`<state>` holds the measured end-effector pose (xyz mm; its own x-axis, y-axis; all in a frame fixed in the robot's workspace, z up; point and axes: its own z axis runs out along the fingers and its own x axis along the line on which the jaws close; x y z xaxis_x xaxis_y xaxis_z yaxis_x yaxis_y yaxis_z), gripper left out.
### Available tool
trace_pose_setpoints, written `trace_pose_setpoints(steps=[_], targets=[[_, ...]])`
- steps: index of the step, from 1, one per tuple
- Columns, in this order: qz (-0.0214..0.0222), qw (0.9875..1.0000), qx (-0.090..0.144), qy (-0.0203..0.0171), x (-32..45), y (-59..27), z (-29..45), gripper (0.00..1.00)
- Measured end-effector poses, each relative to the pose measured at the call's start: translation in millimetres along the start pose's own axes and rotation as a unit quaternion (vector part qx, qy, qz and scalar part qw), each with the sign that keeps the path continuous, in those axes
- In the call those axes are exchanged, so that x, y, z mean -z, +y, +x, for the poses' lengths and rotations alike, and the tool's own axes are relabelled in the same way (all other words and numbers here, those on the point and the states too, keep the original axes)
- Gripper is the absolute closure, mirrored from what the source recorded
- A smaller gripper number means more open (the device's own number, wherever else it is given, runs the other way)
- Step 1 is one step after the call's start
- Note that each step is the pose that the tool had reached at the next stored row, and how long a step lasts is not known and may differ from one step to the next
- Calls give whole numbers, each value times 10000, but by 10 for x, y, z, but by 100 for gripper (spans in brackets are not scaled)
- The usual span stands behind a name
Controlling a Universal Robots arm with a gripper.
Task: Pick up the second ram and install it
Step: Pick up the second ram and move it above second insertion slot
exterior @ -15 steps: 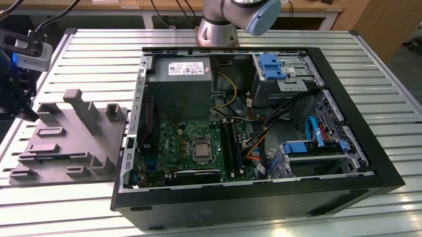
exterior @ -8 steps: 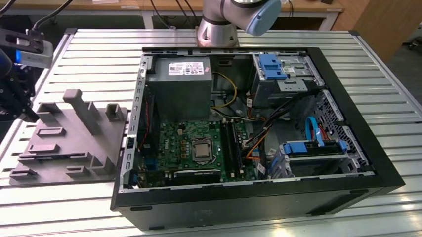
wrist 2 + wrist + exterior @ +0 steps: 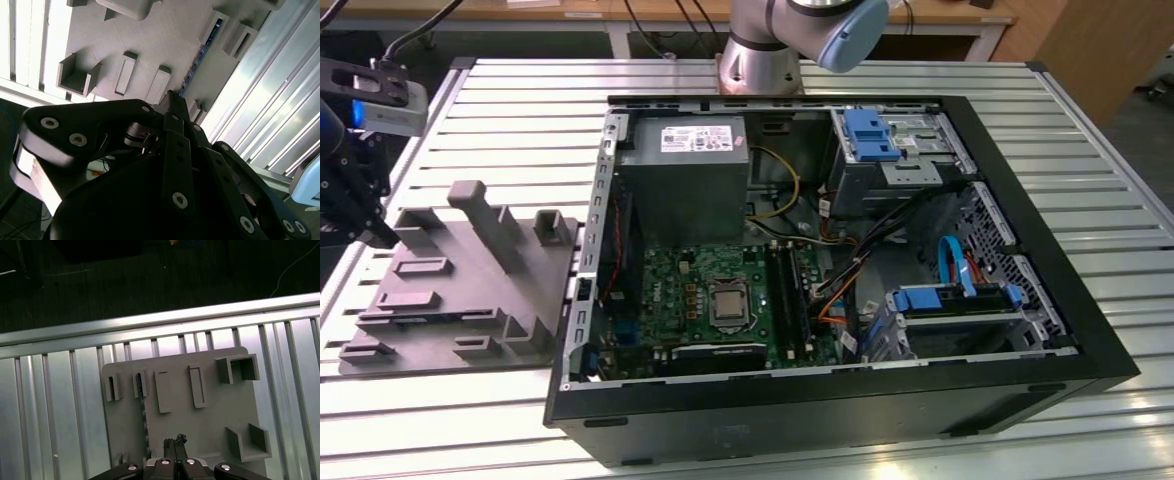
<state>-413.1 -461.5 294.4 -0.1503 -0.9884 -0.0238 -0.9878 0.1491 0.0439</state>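
Step in hand, by my judgement: the pick-up, not yet made. The hand point(image 3: 175, 441) hangs over the grey holder point(image 3: 454, 260) on the worktop point(image 3: 494, 110), at the exterior view's left, well apart from the open computer case point(image 3: 1107, 350). Its fingers look pressed together, with nothing between them.

The second ram point(image 3: 144, 415) stands on its long edge in a narrow groove of the holder, well below the fingertips and untouched.

To do this well, the fingers should spread before closing, square across the stick's flat faces near its middle. It should then lift straight out of the groove without twisting.

The stick is thin, long and dark blue. Small parts along it show in both wrist views point(image 3: 199, 56).
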Motion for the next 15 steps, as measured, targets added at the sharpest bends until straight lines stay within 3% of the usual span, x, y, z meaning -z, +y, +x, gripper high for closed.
trace_pose_setpoints(steps=[15], targets=[[0,10000,0,1,-94,21,56,90]])
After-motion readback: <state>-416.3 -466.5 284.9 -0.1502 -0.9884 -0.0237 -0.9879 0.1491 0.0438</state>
